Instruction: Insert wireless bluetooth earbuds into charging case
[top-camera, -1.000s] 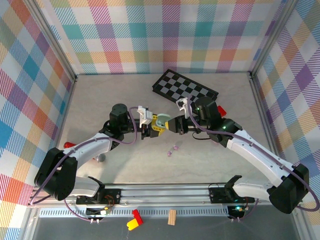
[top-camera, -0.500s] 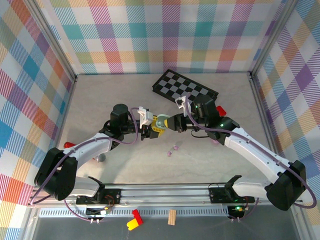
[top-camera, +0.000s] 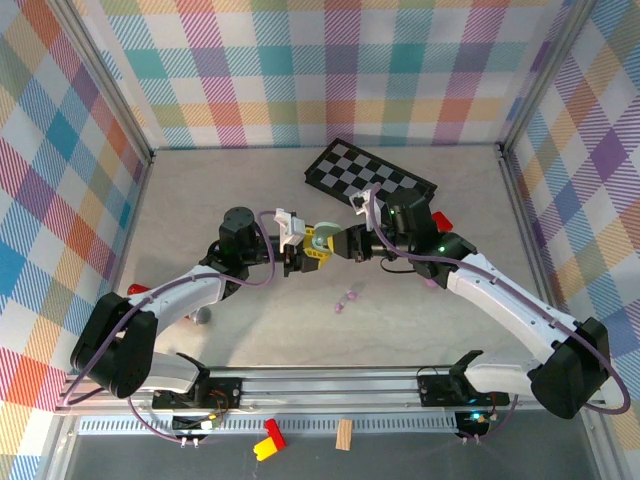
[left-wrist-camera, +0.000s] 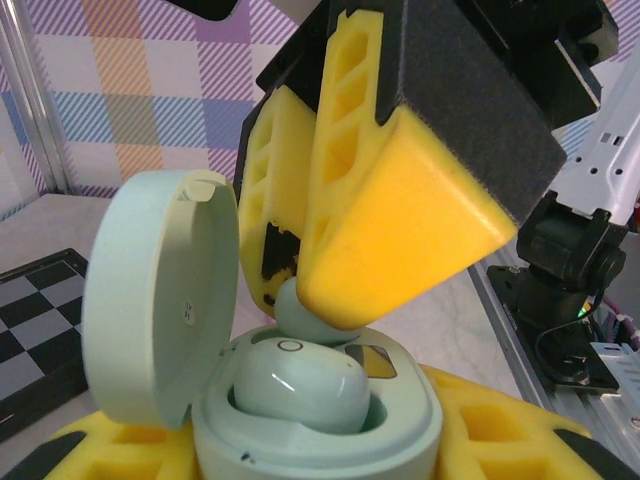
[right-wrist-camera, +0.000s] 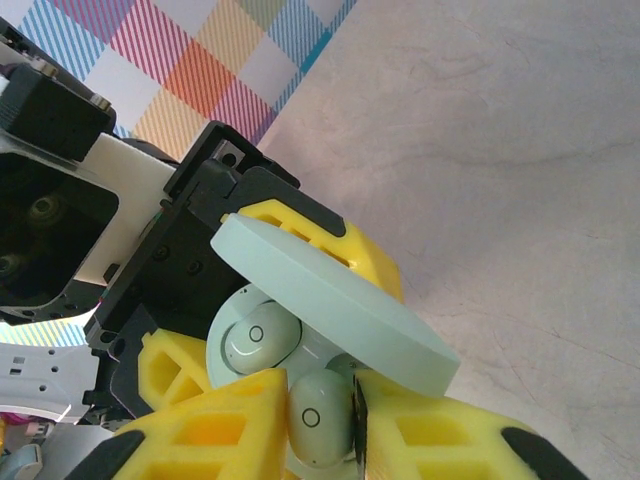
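— As I read its wrist camera, my right claw (right-wrist-camera: 322, 400) has its jaws nearly closed on a mint earbud (right-wrist-camera: 318, 428), pinched between the yellow fingers (right-wrist-camera: 210, 435).
— And the case?
— Just ahead of the tips: the open charging case (left-wrist-camera: 310, 455), a second earbud (left-wrist-camera: 295, 385) seated inside. My left claw (top-camera: 303, 252), opposite, clamps that case, lid (left-wrist-camera: 160, 300) up.

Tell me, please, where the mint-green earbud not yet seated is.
In the right wrist view, bottom centre, the glossy mint-green plastic earbud sits between the right pincer's fingers, beside its seated twin.
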